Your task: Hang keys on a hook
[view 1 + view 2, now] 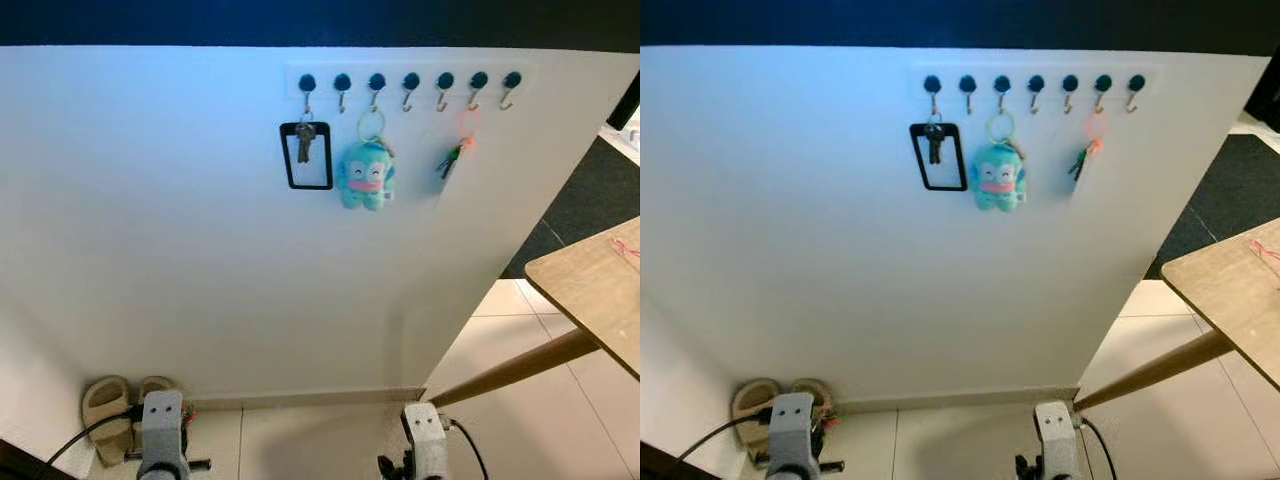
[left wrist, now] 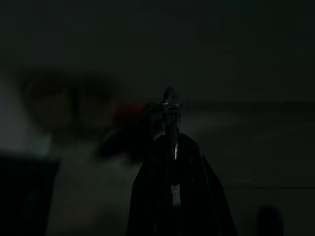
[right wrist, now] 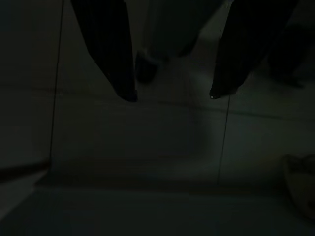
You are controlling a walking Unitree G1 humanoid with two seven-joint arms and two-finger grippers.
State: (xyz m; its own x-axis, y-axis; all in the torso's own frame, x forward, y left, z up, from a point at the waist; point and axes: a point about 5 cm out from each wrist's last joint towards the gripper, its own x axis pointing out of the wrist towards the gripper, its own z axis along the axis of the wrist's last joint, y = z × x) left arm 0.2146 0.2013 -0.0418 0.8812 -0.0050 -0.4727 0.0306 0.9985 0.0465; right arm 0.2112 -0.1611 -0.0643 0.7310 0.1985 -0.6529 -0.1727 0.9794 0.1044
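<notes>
White wall panel straight ahead, dark band above it; pale tiled floor below, dark mat off to the right past the panel's edge. Row of seven hooks high on the panel, far above both grippers. Keys hang from the leftmost hook inside a black rectangular frame. Teal plush keyring on the third hook, small orange-and-green keychain on the sixth; other hooks bare.

Wooden table with a slanted leg stands right of the right arm. Pair of beige slippers at the wall's foot, just beside the left arm.

Both arms hang low near the floor. Left wrist view very dark: left gripper has its fingers pressed together, something thin and metallic between them, cannot tell what; blurred red patch beside it. Right wrist view: right gripper spread wide, fingertips apart over floor tile seams, nothing held
</notes>
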